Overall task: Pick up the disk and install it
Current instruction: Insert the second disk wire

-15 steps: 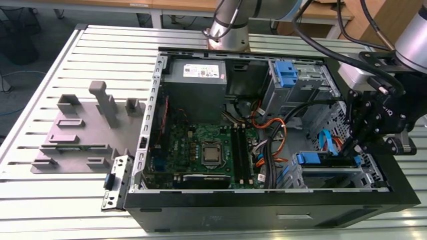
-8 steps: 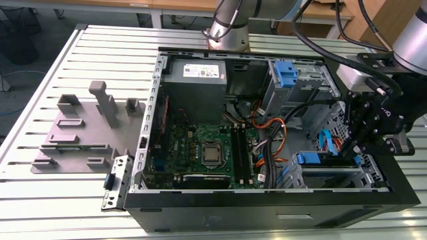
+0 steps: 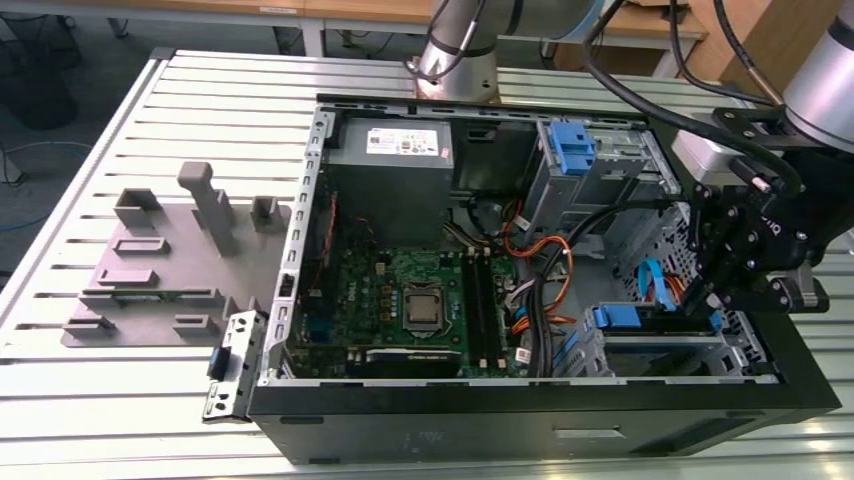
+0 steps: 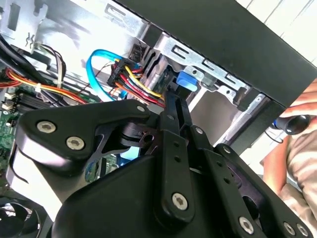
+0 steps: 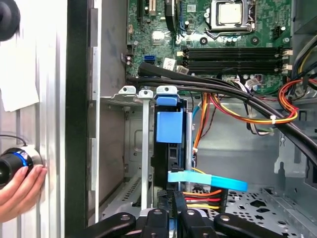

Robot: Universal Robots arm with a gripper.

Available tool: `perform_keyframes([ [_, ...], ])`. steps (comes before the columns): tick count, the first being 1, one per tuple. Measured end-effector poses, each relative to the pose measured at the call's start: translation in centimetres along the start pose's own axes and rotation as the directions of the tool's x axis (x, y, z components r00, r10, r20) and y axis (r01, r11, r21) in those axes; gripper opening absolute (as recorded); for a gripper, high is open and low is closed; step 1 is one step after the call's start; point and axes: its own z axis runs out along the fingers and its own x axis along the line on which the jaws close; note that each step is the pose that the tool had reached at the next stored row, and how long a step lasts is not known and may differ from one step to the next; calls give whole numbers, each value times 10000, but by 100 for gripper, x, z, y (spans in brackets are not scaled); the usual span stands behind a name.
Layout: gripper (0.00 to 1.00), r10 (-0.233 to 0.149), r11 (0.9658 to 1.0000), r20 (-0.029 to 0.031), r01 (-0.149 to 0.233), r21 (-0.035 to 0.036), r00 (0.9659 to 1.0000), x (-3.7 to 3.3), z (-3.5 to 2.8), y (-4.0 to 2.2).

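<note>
**Disk at the drive cage**
The disk (image 5: 168, 126) stands on edge inside the drive cage (image 5: 128, 91), likely so its rails fit the slot. The gripper (image 4: 176, 111) is at the cage mouth; I cannot tell its grip.

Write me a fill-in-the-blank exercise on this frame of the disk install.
1. The gripper hangs over the computer case at the exterior view's ____ side.
2. In the first wrist view, the disk ahead of the gripper has a plastic rail coloured ____.
3. In the first wrist view, a person's ____ touches a round knob beside the case.
Missing words: right; blue; hand.
</note>
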Motion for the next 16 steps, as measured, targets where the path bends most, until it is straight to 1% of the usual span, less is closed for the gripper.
perform_keyframes([
  [1,16,0,10000,-44,0,1,10000,0,-1,0],
  [2,16,0,10000,-73,0,1,10000,0,-1,0],
  [3,16,0,10000,-85,0,1,10000,1,-1,0],
  [16,16,-1,10000,-88,1,1,10000,-2,16,0],
])
